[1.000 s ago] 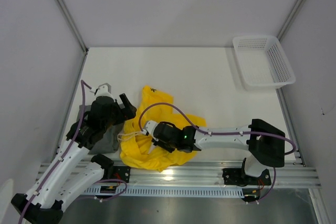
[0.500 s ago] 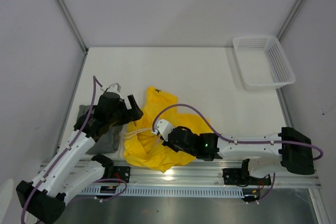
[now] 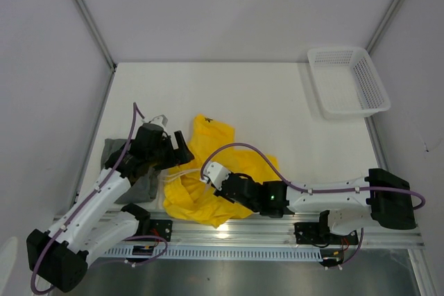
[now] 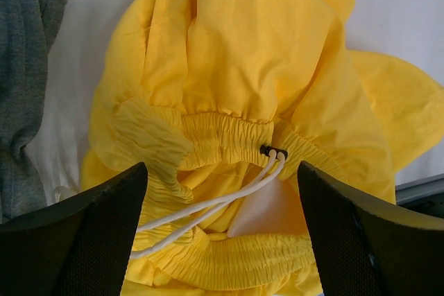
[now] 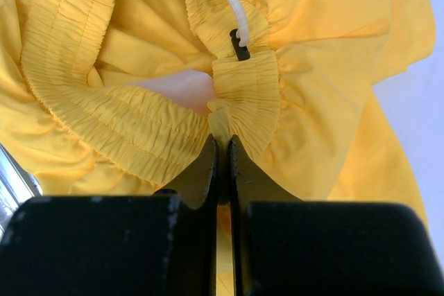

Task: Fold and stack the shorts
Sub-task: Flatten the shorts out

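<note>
The yellow shorts [image 3: 211,136] lie crumpled near the table's front edge, with the elastic waistband [image 5: 243,88] and white drawstring [image 4: 229,195] turned up. My right gripper [image 3: 207,177] is low over the pile and shut on a pinch of that waistband [image 5: 222,138]. My left gripper [image 3: 179,149] hovers open just above the waistband's left part [image 4: 222,166], with the cloth showing between its fingers and nothing held. The dark grey shorts [image 3: 143,186] lie bunched at the left, partly under the left arm. They also show at the left edge of the left wrist view [image 4: 24,67].
A white mesh basket [image 3: 347,81] stands at the back right corner. Grey walls close in the left, back and right sides. The metal rail [image 3: 277,230] with the arm bases runs along the near edge.
The right gripper has closed on the yellow waistband and risen a little. The left gripper has moved right, off the grey shorts and over the yellow ones.
</note>
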`<state>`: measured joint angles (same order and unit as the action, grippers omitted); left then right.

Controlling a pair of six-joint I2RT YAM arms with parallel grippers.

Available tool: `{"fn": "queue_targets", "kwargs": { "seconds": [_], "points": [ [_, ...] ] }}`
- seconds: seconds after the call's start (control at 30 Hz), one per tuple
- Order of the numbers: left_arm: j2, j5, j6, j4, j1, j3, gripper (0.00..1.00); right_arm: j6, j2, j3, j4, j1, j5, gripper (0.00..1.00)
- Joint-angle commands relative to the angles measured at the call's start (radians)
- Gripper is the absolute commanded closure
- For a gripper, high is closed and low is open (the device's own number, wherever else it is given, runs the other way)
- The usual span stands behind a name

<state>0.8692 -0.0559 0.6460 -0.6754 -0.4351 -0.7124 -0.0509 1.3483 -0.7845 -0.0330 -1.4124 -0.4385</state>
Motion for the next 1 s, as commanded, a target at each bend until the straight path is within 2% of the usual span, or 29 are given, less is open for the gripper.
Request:
{"fn": "queue_targets", "kwargs": {
  "seconds": [0.0, 0.13, 0.4, 0.47, 0.57, 0.67, 0.7, 0.77, 0.8, 0.83, 0.97],
  "points": [
    [-0.012, 0.001, -0.013, -0.001, 0.010, 0.007, 0.10, -0.017, -0.014, 0.010, 0.068, -0.010, -0.043, 1.00],
    [0.008, 0.047, 0.004, -0.009, 0.009, 0.010, 0.20, -0.018, -0.029, 0.019, 0.077, -0.017, -0.048, 1.00],
    [0.057, 0.180, 0.040, -0.010, 0.009, 0.014, 0.25, -0.033, -0.055, 0.024, 0.082, -0.045, -0.074, 1.00],
    [0.076, 0.185, 0.044, -0.004, 0.009, 0.017, 0.25, -0.036, -0.061, 0.027, 0.085, -0.048, -0.078, 1.00],
    [0.102, 0.191, 0.049, 0.011, 0.009, 0.021, 0.30, -0.040, -0.066, 0.027, 0.085, -0.051, -0.077, 1.00],
    [0.094, 0.209, 0.050, 0.023, 0.009, 0.030, 0.51, -0.040, -0.069, 0.025, 0.084, -0.057, -0.081, 1.00],
    [0.091, 0.209, 0.050, 0.025, 0.009, 0.030, 0.64, -0.040, -0.071, 0.027, 0.084, -0.059, -0.085, 1.00],
    [0.090, 0.203, 0.049, 0.031, 0.009, 0.039, 0.80, -0.041, -0.081, 0.036, 0.087, -0.063, -0.100, 1.00],
    [0.091, 0.200, 0.049, 0.034, 0.010, 0.041, 0.96, -0.041, -0.087, 0.040, 0.094, -0.063, -0.101, 1.00],
    [0.091, 0.196, 0.049, 0.039, 0.009, 0.045, 1.00, -0.041, -0.093, 0.047, 0.097, -0.065, -0.104, 1.00],
    [0.090, 0.208, 0.058, 0.046, 0.015, 0.039, 1.00, -0.038, -0.135, 0.079, 0.126, -0.066, -0.164, 1.00]
  ]
}}
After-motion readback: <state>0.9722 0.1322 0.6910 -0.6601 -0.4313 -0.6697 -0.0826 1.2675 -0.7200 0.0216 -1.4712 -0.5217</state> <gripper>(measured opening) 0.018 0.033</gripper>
